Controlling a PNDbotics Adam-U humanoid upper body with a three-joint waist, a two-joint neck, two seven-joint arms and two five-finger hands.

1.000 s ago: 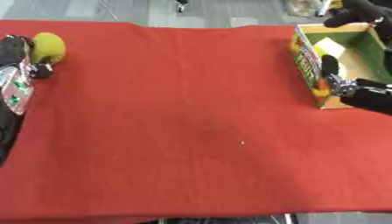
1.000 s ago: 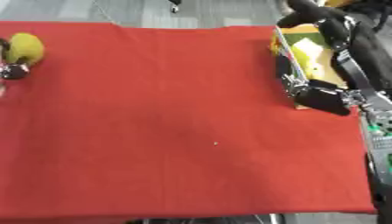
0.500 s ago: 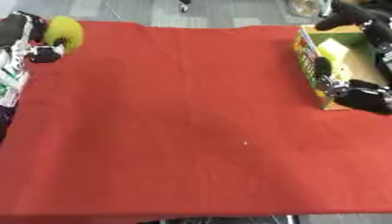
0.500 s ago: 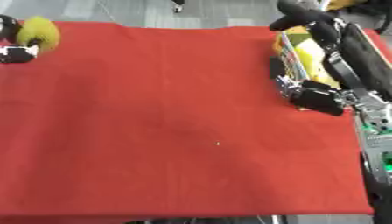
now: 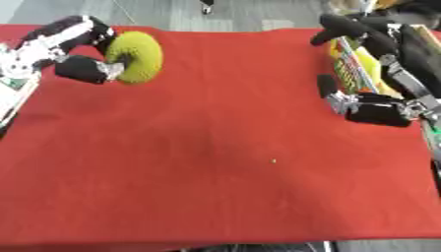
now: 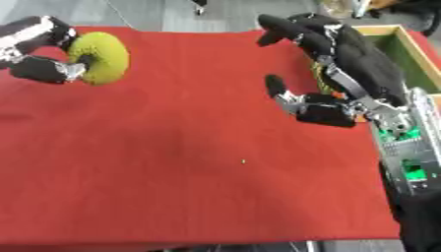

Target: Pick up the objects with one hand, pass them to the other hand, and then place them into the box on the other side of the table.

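While a red cloth covers the worktop, the open box waits at the right edge. Beside it the right robot hand is spread open, thumb and fingers apart, seemingly ready to receive. At far left, the left robot hand has its black fingers curled round a yellow-green ball, spiky and round, held above the cloth for handover.
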